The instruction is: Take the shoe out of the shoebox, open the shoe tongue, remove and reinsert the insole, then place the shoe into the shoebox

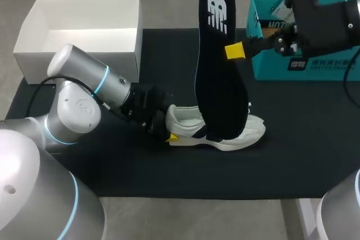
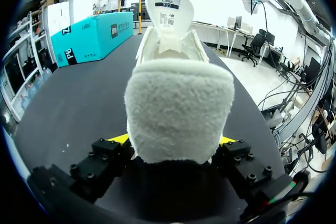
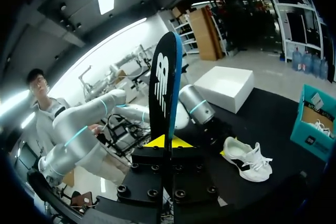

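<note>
White shoe (image 1: 225, 130) toward the mat's (image 1: 292, 155) front edge, heel clamped in left gripper (image 1: 169, 129); dark insole (image 1: 216, 77) upright above it, pinched in right gripper (image 1: 234, 50); white box (image 1: 79, 54) at back left corner

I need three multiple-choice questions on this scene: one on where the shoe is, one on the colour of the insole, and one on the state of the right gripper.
1. Where is the shoe?
A. inside a box
B. on the black mat
C. lifted high in the air

2. What colour is the insole?
A. black with a white mark
B. all yellow
C. red

3. What is the state of the right gripper?
A. open and empty
B. shut on the shoe
C. shut on the insole

Answers:
1 B: its sole rests on the mat, with the left gripper shut on its heel.
2 A: the head view shows its black face.
3 C: both yellow tips press the insole from two sides.
</note>
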Motion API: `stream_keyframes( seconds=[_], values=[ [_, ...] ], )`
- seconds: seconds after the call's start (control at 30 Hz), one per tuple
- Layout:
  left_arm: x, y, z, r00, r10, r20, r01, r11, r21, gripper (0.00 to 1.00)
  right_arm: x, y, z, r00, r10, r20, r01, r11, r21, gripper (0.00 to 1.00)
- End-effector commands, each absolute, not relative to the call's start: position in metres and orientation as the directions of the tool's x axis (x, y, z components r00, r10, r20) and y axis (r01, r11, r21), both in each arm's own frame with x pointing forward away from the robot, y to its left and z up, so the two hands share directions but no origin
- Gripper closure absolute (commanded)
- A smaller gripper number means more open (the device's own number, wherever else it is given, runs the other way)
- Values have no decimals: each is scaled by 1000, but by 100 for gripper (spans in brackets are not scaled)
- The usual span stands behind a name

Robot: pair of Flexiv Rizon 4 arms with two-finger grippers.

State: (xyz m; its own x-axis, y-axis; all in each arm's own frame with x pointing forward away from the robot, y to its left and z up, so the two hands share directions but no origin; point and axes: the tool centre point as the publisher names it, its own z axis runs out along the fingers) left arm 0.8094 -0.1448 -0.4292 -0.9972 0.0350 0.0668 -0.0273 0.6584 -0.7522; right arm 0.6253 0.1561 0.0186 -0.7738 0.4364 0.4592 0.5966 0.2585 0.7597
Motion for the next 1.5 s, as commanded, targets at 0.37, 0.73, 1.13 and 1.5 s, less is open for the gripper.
stream_keyframes(
  seconds=[0.37,0.73,1.13,1.5],
  values=[
    [809,-145,-429,-997,35,67,-27,658,-752,100,593,117,46,-750,473,462,606,211,767,100],
    [809,-145,-429,-997,35,67,-27,658,-752,100,593,117,46,-750,473,462,606,211,767,100],
    [809,-145,-429,-997,35,67,-27,658,-752,100,593,117,46,-750,473,462,606,211,767,100],
    [809,-145,-429,-997,35,67,-27,658,-752,0,593,117,46,-750,473,462,606,211,767,100]
  ],
)
